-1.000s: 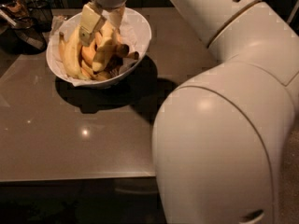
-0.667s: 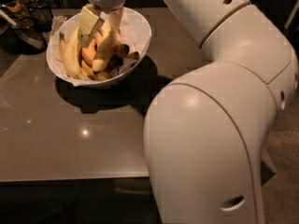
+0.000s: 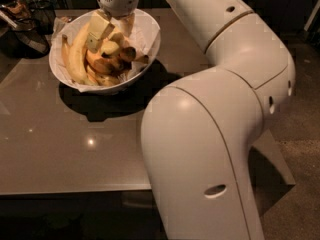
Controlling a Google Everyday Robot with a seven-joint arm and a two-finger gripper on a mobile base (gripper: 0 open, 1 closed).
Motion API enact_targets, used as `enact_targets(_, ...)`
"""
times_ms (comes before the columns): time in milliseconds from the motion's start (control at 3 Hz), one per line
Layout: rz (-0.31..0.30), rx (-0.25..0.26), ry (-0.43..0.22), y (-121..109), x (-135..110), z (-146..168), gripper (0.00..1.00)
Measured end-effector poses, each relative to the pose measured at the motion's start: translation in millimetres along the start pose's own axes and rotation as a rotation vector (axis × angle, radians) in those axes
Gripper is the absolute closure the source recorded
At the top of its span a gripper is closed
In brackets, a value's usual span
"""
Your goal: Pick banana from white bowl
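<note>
Since approx 1 s ago the big rounded arm link (image 3: 200, 149) has swung left and farther from the camera, now covering more of the tabletop (image 3: 60, 149). The bowl hasn't shifted but the middle fruit has, and the claw is at about the same spot. L to R: dark clutter (image 3: 22, 19) sits at the far left edge, too dim to identify. Next is the white bowl (image 3: 149, 54), paper-lined, standing on the tabletop near its back-left corner. Inside, along the left wall, lies the banana (image 3: 79, 56), long, pale yellow and thick, with another slimmer long one (image 3: 64, 59) just outside it vs the rim. It's lying flat, not lifted. Shorter orange-tinted bananas (image 3: 102, 66) w/ dark spots are piled in the middle. The claw (image 3: 113, 31) is down in the bowl over that middle pile, just right of the banana and at fruit level. It's apart, but can't tell whether it's clamped on anything, since fruit hides the tips. Progress, as I judge it: the reach into the bowl is done, a grasp is unconfirmed, and the lift out of the bowl is not yet done.
</note>
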State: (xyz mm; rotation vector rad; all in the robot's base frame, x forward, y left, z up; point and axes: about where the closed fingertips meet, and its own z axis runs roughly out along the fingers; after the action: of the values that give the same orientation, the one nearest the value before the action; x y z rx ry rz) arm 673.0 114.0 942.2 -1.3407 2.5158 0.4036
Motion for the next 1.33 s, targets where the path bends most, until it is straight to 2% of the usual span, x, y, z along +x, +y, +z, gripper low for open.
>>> enact_targets(333, 0.009, -0.013, 0.002, -4.8, -2.7, 7.6, 0.27)
enact_targets(667, 0.008, -0.008, 0.000, -8.3, -4.7, 10.7, 0.46)
enact_targets(1333, 0.008, -0.007, 0.000, -8.5, -4.8, 10.9, 0.92)
